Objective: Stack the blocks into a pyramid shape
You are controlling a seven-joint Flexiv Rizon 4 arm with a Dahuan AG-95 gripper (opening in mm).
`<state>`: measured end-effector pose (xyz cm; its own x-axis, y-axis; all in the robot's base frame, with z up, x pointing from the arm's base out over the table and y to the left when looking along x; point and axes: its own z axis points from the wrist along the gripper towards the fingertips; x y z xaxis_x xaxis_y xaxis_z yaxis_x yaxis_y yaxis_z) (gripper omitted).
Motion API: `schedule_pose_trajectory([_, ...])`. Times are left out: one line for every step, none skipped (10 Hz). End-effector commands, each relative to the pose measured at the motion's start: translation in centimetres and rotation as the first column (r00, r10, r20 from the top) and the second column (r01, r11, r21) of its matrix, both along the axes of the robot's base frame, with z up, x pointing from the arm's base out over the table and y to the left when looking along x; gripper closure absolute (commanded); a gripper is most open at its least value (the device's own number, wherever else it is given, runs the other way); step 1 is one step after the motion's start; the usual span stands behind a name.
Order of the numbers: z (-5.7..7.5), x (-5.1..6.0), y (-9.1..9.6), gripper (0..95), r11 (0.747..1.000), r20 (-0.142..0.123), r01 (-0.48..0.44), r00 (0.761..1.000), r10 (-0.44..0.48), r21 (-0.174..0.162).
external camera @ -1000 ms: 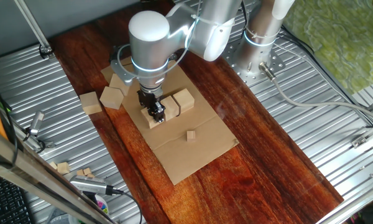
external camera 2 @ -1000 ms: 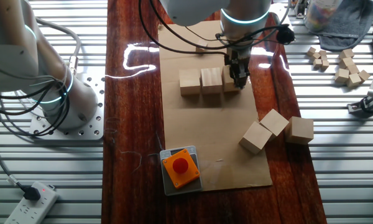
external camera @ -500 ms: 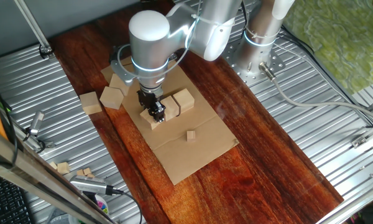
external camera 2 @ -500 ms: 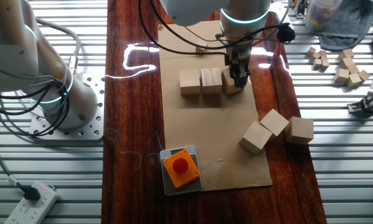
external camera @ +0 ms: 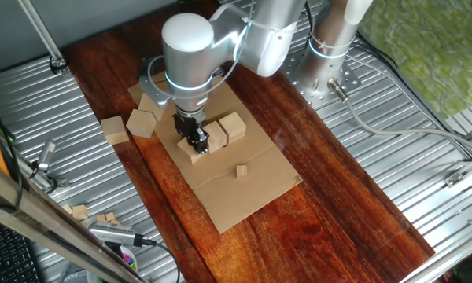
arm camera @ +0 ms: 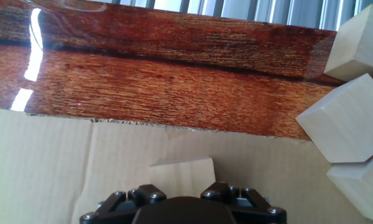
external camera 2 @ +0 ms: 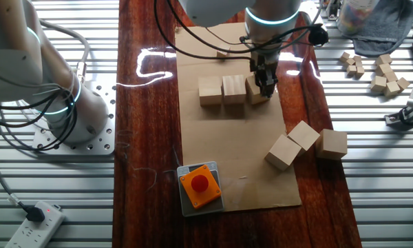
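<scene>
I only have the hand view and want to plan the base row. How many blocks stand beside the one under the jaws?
Observer: Two, a middle block and a far block, in a line with the end block under the gripper.
Operator: Anything else on the cardboard?
Observer: An orange box sits at one end of the cardboard.
Operator: And the other end?
Observer: A tiny cube lies there.
</scene>
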<state>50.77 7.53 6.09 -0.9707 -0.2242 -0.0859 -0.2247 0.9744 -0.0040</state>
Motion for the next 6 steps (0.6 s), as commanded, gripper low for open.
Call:
schedule_pose_trajectory([0.5,0.0,0.1,38.0,1.000,-0.007,0.002,1.000,-0.002,0.003])
schedule_pose_trajectory([0.8,0.0,0.2,38.0,1.000,-0.010,0.002,1.000,-0.002,0.004])
schedule_pose_trajectory([0.9,0.0,0.2,19.0,1.000,-0.013,0.001,1.000,-0.001,0.004])
schedule_pose_trajectory([1.0,0.0,0.2,19.0,1.000,-0.012,0.001,1.000,-0.001,0.005])
schedule_pose_trajectory([1.3,0.0,0.3,19.0,1.000,-0.012,0.003,1.000,-0.003,0.004])
schedule_pose_trajectory([1.7,0.0,0.4,19.0,1.000,-0.016,0.013,1.000,-0.013,0.005])
